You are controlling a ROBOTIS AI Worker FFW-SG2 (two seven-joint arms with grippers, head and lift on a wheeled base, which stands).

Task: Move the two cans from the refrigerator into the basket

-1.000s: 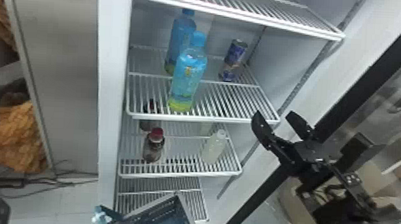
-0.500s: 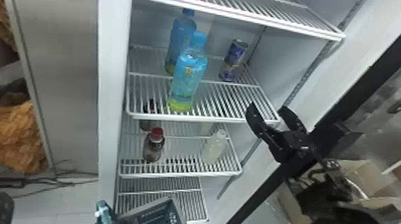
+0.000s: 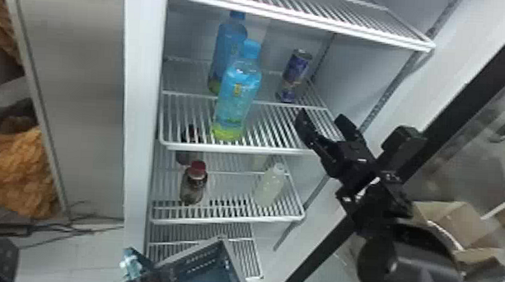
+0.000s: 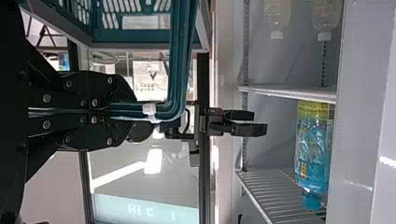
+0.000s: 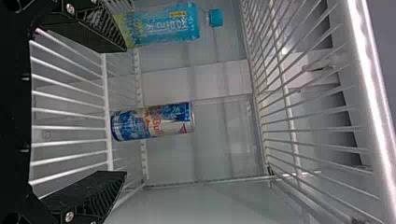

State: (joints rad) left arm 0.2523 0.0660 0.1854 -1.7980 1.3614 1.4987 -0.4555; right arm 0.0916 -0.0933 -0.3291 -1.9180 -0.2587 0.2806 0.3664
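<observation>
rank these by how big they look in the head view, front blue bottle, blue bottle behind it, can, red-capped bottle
1. front blue bottle
2. blue bottle behind it, partly hidden
3. can and red-capped bottle: too alike to rank

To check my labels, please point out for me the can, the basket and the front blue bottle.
Can (image 5: 152, 122): right wrist view, printed side.
Basket (image 4: 135, 46): left wrist view, rim.
Front blue bottle (image 3: 239, 93): head view, body.
</observation>
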